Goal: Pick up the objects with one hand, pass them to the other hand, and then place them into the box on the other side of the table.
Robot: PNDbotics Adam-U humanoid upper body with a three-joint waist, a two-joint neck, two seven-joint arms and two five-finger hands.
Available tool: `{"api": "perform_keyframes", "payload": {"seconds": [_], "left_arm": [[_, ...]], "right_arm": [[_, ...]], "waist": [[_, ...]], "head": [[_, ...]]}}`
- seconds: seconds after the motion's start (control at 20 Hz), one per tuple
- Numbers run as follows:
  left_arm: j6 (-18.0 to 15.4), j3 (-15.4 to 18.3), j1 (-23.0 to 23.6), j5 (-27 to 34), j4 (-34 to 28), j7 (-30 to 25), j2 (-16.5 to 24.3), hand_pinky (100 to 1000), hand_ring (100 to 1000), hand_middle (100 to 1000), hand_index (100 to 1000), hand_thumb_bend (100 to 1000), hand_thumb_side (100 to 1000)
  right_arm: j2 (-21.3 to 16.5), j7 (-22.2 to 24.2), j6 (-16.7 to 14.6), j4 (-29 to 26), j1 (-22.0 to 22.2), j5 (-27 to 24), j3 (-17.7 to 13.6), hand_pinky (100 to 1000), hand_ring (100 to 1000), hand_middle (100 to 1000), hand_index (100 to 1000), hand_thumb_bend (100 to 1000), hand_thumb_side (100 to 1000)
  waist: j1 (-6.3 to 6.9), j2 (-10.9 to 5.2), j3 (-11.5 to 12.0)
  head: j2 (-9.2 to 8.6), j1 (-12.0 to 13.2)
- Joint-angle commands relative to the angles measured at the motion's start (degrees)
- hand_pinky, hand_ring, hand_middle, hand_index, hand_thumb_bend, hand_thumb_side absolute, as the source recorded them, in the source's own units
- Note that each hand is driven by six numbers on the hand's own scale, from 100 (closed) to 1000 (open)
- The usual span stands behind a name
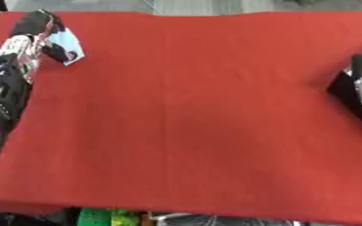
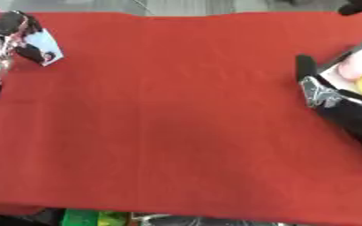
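My left hand [image 1: 29, 33] is at the table's far left corner, its fingers and thumb curled round a small white and pale blue packet [image 1: 69, 43] with a dark mark near its lower corner. The packet is held just above the red cloth. At the right edge my right hand [image 2: 317, 90] is held up above the cloth with a dark finger pointing straight up and nothing in it. Just right of that hand is the box [image 2: 352, 54], only partly in view, with something yellow and something pale pink inside.
A red cloth [image 1: 184, 110] covers the whole table. Green and yellow things [image 1: 111, 217] show below the front edge. A dark shape [image 2: 358, 6] sits at the far right corner beyond the box.
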Motion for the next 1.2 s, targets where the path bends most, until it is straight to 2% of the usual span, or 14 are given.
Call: {"api": "perform_keyframes", "payload": {"seconds": [0.05, 0.25, 0.45, 0.55, 0.7, 0.75, 0.9, 0.95, 1.2], "left_arm": [[-2.4, 0.3, -0.3, 3.4, -3.6, -1.0, 2.2, 625, 455, 411, 523, 321, 100], [-7.5, -1.0, 2.1, 15.2, -12.2, -5.6, 3.5, 610, 450, 402, 508, 264, 100], [-11.3, -4.8, 6.4, 31.4, -22.9, -13.4, 4.8, 609, 451, 403, 506, 228, 121], [-12.0, -7.0, 8.8, 39.6, -28.6, -17.9, 5.0, 607, 450, 402, 504, 212, 147], [-10.8, -9.6, 11.2, 49.6, -35.3, -23.9, 4.7, 599, 447, 400, 499, 188, 180], [-10.1, -10.5, 11.7, 52.5, -37.2, -25.7, 4.2, 596, 446, 397, 497, 176, 200], [-7.0, -13.3, 12.7, 61.0, -42.1, -30.8, 2.1, 592, 446, 399, 496, 159, 239], [-5.8, -14.4, 12.8, 63.4, -43.4, -32.5, 1.1, 592, 447, 401, 497, 156, 255], [-0.4, -18.4, 12.7, 71.2, -48.0, -39.2, -2.9, 593, 453, 407, 502, 156, 299]], "right_arm": [[-1.2, 0.1, 0.0, -1.2, -0.5, -0.4, 0.3, 794, 797, 646, 871, 255, 462], [-2.6, 1.6, -1.9, -1.2, -1.5, -0.4, 2.3, 795, 798, 661, 874, 318, 436], [-3.6, 3.2, -4.7, -1.2, -2.9, -0.7, 5.0, 796, 803, 680, 877, 370, 424], [-3.6, 4.2, -5.9, -1.2, -3.4, -1.0, 6.3, 797, 809, 694, 883, 404, 427], [-3.3, 5.7, -7.8, -1.2, -4.4, -1.6, 8.1, 804, 823, 728, 898, 462, 426], [-3.1, 6.1, -8.7, -1.2, -5.0, -1.8, 8.7, 815, 838, 758, 909, 516, 442], [-2.4, 7.0, -11.3, -1.2, -6.9, -2.0, 10.3, 840, 865, 805, 926, 562, 406], [-2.0, 7.1, -12.0, -1.2, -7.6, -1.8, 10.7, 849, 872, 807, 931, 589, 434], [-0.9, 8.2, -12.8, -1.2, -9.8, 0.1, 12.9, 868, 887, 830, 935, 676, 419]], "waist": [[-0.18, -1.69, 0.6], [-0.06, -2.94, 2.5], [0.31, -4.41, 4.1], [0.44, -5.23, 4.6], [0.52, -6.24, 5.1], [0.51, -6.52, 5.3], [0.51, -7.16, 5.7], [0.51, -7.28, 5.8], [0.64, -7.36, 6.2]], "head": [[-0.14, -1.0], [-0.14, -4.4], [-0.14, -8.7], [-0.14, -10.7], [-0.14, -12.4], [-0.14, -12.9], [-0.14, -14.1], [-0.14, -14.4], [-0.14, -15.0]]}}
